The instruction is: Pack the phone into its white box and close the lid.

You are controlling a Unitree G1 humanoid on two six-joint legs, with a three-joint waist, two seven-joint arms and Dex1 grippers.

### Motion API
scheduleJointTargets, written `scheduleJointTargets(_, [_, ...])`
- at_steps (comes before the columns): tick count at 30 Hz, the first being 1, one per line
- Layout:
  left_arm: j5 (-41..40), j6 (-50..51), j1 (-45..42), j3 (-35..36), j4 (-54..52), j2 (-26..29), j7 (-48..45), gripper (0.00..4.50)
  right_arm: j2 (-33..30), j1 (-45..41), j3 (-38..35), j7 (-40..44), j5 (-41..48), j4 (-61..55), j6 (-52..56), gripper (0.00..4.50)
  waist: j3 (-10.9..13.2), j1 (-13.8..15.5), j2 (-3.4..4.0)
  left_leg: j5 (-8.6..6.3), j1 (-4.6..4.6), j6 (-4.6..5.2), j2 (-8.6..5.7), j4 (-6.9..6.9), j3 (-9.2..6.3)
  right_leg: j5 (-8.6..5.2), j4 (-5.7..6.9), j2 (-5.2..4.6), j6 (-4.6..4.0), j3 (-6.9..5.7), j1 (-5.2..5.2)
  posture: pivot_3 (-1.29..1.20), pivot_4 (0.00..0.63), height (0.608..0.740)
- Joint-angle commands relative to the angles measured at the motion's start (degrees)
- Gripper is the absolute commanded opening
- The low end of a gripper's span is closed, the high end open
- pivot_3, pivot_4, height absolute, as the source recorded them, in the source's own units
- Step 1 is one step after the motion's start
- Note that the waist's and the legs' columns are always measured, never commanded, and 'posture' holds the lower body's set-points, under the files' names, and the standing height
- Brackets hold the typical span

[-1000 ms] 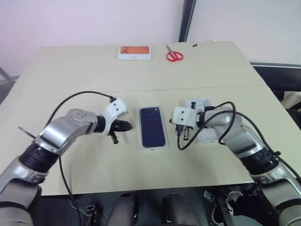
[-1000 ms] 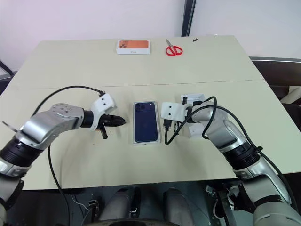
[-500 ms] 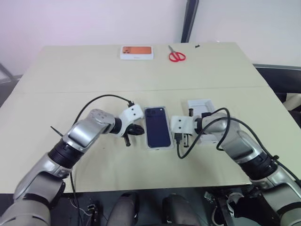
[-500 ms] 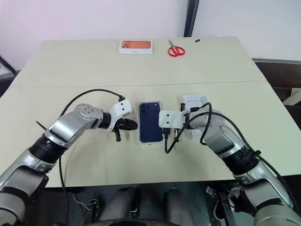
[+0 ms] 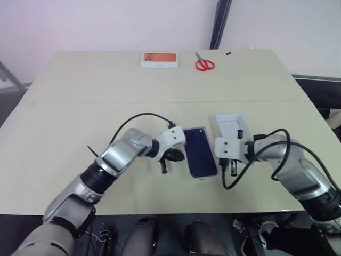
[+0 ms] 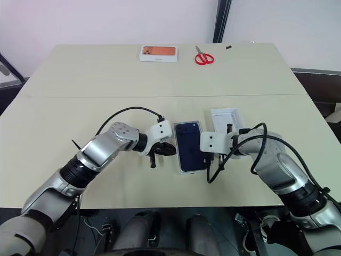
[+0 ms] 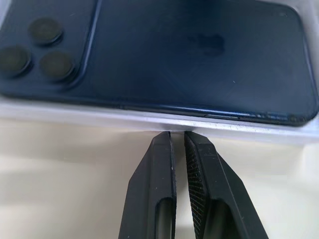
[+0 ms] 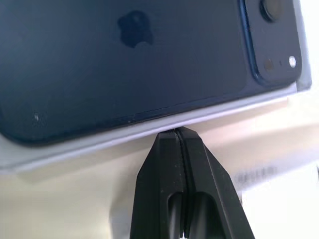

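Pale beige bench, seam running across its middle, white wall behind with a dark vertical post.

Item: the phone, dark navy, back upward, camera cluster at its far corner; lying inside the white box, whose thin rim shows around it, at the centre of the bench's near half.

Item: the lid, white shell with raised walls, open side up, just beside the white box on the right, partly covered by the right arm.

Item: left gripper, fingers nearly clenched with a thin gap, grasping nothing; tips at the left long edge of the white box, whether touching cannot be told.

Item: right gripper, fingers clenched tight together, empty; tips at the right long edge of the white box, whether touching cannot be told.

Item: orange-topped flat white box, far edge of the bench.

Item: red-handled scissors, near that box, to its right.
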Motion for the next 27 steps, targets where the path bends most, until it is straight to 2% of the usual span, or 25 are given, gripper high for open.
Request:
scheduleJointTargets(1, [0.1,-2.1,-1.6,-1.7,-0.8,-3.4,-1.6,0.47,0.3,0.5,-1.2,0.4,2.2,-4.9,0.1,0.0,0.0,0.0,0.0,0.0,0.0,0.0,0.0,0.0,0.0,0.0,0.0,0.0,0.0,0.0,0.0,0.0,0.15,0.74])
scheduleJointTargets(22, [2.3,-2.4,-0.8,2.7,1.6,-1.3,-1.6,0.47,-0.8,2.6,0.0,0.8,0.8,-3.2,-1.5,0.0,0.0,-0.1,0.0,0.01,0.01,-0.01,0.01,0.0,0.0,0.0,0.01,0.01,0.0,0.0,0.0,0.0,0.15,0.74])
scheduleJointTargets(27, [1.5,-1.9,0.2,3.3,-0.4,1.0,-3.1,0.47,-1.8,1.3,-3.4,1.1,2.7,-2.6,-0.3,0.0,0.0,-0.1,0.0,0.01,0.01,-0.01,0.01,0.0,0.0,0.0,0.03,0.01,0.0,0.0,-0.02,0.0,0.15,0.74])
